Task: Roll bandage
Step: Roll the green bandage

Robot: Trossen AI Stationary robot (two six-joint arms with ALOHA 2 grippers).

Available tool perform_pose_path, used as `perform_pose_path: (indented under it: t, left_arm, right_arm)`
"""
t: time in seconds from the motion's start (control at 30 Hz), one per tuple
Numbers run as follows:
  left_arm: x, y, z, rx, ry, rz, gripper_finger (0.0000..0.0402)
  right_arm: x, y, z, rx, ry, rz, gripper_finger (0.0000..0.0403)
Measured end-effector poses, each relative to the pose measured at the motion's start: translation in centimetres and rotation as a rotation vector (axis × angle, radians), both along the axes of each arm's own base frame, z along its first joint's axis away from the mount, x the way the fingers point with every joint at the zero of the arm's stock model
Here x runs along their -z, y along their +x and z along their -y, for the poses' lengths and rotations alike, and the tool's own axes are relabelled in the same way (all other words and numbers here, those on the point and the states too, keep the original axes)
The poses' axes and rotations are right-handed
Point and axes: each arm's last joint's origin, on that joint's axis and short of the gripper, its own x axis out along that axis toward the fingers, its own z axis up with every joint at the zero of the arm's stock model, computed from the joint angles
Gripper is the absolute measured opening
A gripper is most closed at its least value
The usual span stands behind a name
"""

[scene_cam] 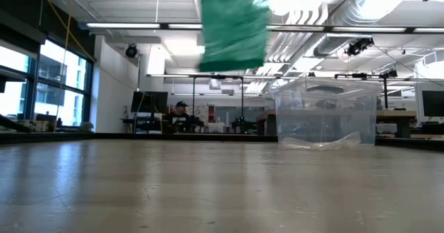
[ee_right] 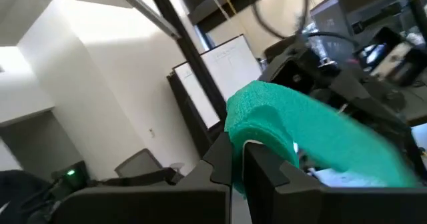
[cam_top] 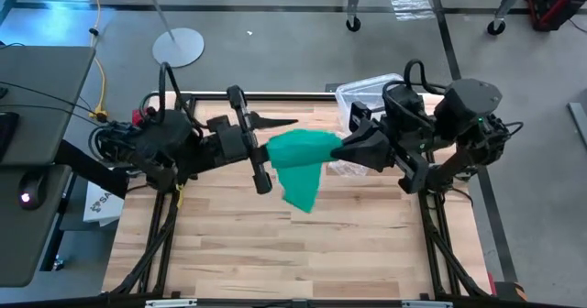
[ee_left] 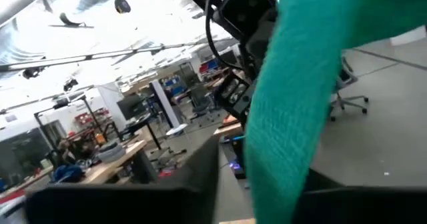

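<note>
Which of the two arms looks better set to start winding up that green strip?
Probably the right. The right gripper pinches the bandage at a curled end, while the left gripper only holds the strip up, its loose tail hanging above the table.

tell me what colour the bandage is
Solid green; the bandage shows best in the high view.

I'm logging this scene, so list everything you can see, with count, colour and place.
bandage: one, green, held up between both grippers above the table's middle, one end hanging loose
box: one, clear, at the table's far right edge
bag: one, clear, crinkly, on the table just in front of the box
table: one, light wood
person: one, far back in the room
left gripper: at the bandage's left edge
right gripper: shut on the bandage's right end
</note>
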Motion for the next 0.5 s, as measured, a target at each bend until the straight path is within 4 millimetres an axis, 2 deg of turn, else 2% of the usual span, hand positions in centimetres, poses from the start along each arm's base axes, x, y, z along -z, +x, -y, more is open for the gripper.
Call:
perform_pose_path:
  t: [0.03,0.1,0.3,0.5]
  left_arm:
    - [0.0,0.0,-0.1,0.001,0.000,0.003,0.0029]
    - [-0.1,0.1,-0.4,-0.029,-0.006,0.006,0.0011]
    - [0.6,0.5,-2.1,-0.183,0.015,-0.074,0.0002]
    - [2.6,0.8,-3.0,-0.216,-0.051,-0.230,0.0001]
  right_arm:
    - [0.0,0.1,-0.1,-0.012,-0.001,0.006,0.0007]
    - [0.0,0.3,-0.3,-0.052,-0.006,0.016,0.0007]
    - [0.2,1.0,-1.3,-0.128,-0.009,0.049,0.0007]
    - [0.2,0.9,-1.6,-0.134,-0.009,0.049,0.0007]
